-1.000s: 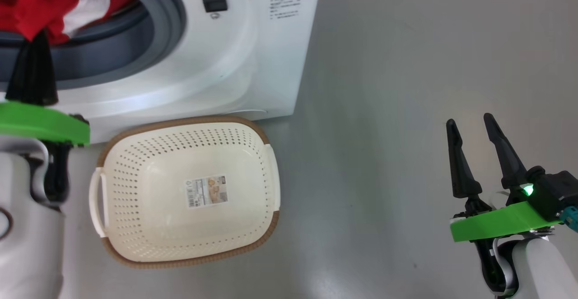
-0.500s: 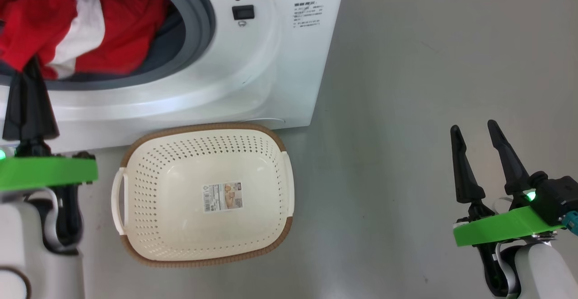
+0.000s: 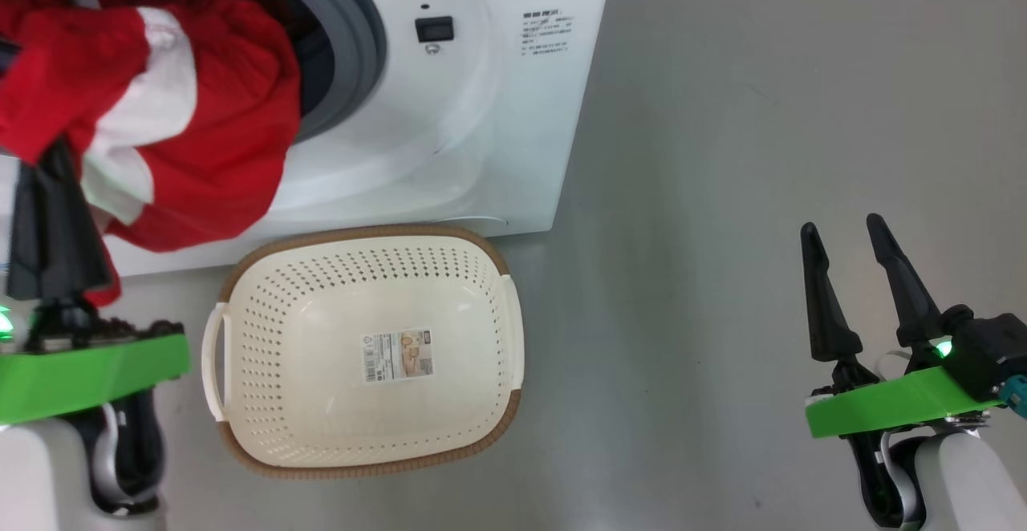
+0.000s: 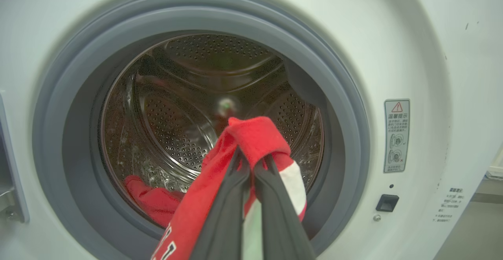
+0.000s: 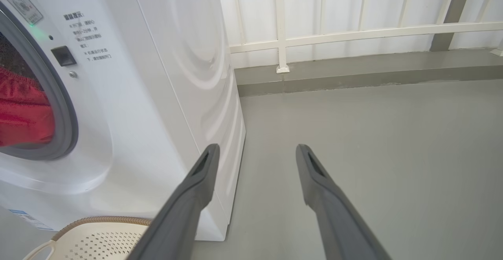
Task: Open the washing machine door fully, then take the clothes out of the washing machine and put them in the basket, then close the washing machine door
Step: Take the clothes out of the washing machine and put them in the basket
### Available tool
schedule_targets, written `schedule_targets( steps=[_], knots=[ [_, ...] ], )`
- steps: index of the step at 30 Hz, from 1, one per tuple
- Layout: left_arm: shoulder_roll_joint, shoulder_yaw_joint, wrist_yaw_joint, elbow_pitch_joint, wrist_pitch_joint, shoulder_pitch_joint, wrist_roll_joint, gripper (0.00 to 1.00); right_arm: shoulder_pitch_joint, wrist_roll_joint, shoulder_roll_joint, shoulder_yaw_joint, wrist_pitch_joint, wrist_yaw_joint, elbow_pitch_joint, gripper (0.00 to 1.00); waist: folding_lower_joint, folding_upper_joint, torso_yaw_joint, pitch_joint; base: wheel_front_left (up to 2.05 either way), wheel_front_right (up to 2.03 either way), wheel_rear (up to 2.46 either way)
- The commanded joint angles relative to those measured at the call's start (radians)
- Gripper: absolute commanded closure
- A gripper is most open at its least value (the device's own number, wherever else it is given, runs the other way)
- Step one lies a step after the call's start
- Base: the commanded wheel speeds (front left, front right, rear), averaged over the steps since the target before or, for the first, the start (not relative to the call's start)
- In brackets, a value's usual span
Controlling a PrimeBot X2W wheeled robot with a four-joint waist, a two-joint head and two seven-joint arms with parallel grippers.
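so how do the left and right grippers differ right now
The left gripper is shut, pinching the clothes; the right gripper is open and holds nothing. The left gripper is up at the washing machine opening, with red fabric draped out over the front; the right gripper hangs over the floor, off to the machine's side. Both have two long dark fingers.
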Motion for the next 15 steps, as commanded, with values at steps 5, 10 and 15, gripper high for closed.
schedule_targets(
  steps=[5,10,15],
  knots=[
    [0.024,-0.004,-0.005,0.026,-0.005,0.030,0.004,1.00,0.011,0.006,0.000,0.030,-0.006,0.008,-0.021,0.00,0.0000,0.0000,-0.002,0.003,0.00,0.00,0.00],
    [0.024,-0.032,-0.005,0.077,-0.005,0.054,0.011,1.00,0.014,0.011,0.000,0.035,-0.006,0.008,-0.022,0.00,0.0000,0.0000,-0.007,0.006,0.00,0.00,0.00],
    [0.022,-0.051,-0.005,0.137,-0.005,0.072,0.019,1.00,0.017,0.016,0.000,0.038,-0.006,0.008,-0.022,0.00,0.0000,0.0000,-0.010,0.014,0.00,0.00,0.00]
  ],
)
